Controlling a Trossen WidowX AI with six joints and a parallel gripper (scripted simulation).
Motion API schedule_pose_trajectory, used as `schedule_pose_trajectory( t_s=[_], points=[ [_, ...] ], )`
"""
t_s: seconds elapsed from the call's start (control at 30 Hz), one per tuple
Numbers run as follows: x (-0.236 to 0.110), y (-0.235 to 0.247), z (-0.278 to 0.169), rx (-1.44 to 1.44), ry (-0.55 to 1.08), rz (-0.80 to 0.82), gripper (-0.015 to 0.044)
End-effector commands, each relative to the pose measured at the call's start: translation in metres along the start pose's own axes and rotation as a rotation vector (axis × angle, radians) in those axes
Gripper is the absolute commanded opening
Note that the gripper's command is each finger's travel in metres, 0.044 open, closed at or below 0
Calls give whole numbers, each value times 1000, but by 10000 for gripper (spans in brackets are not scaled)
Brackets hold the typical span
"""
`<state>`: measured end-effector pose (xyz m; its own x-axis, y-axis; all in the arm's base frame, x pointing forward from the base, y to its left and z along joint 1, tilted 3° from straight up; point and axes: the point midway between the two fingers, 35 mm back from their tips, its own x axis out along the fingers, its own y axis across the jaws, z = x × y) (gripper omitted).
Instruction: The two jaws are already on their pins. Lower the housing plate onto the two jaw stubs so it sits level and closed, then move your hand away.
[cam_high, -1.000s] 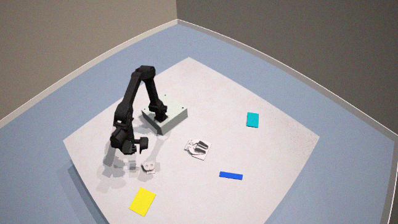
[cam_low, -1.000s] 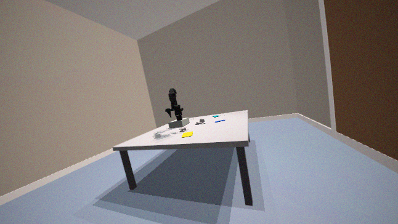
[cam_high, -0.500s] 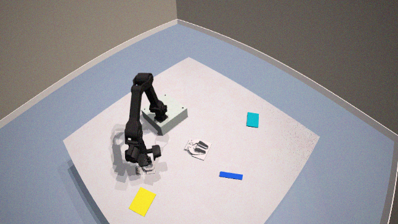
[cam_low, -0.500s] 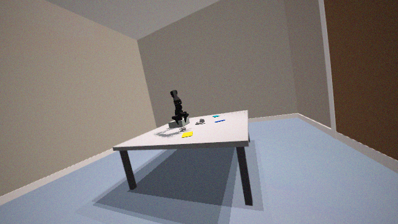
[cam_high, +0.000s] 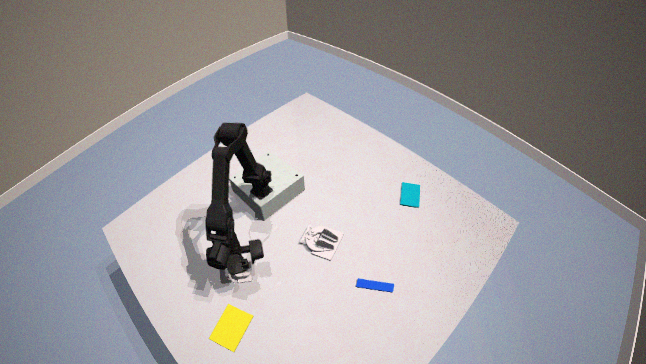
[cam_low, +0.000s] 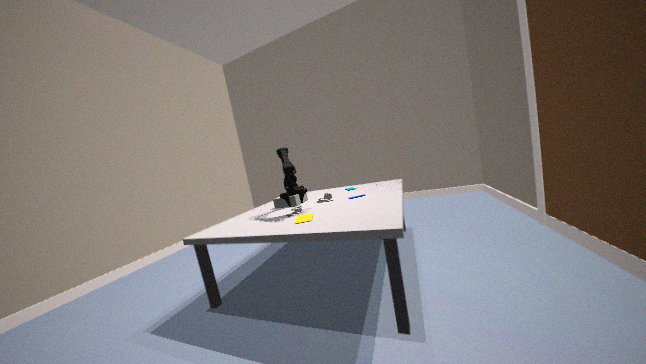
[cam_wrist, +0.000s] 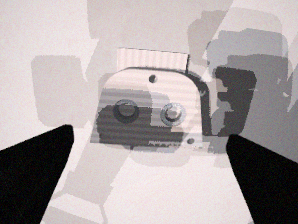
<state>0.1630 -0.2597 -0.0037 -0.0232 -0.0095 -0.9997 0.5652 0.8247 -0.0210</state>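
The pale housing plate lies on the table, with two round bosses and small holes in its face; the arm partly hides it in the top view. My gripper is open and empty above it, with the plate between and just beyond the fingertips in the wrist view. The white base with the jaws stands apart from the plate, nearer the table's middle. It also shows small in the exterior view. The jaw stubs and pins are too small to tell apart.
A yellow rectangle lies near the plate. A blue bar and a teal rectangle lie beyond the jaw base. The arm's grey mounting block stands behind the plate and jaw base.
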Motion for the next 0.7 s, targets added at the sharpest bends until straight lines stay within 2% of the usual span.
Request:
schedule_pose_trajectory(
  t_s=[0.0,0.67],
  points=[
    [8,1,-2,3,5,6,440],
    [33,1,-2,3,5,6,440]
  ],
)
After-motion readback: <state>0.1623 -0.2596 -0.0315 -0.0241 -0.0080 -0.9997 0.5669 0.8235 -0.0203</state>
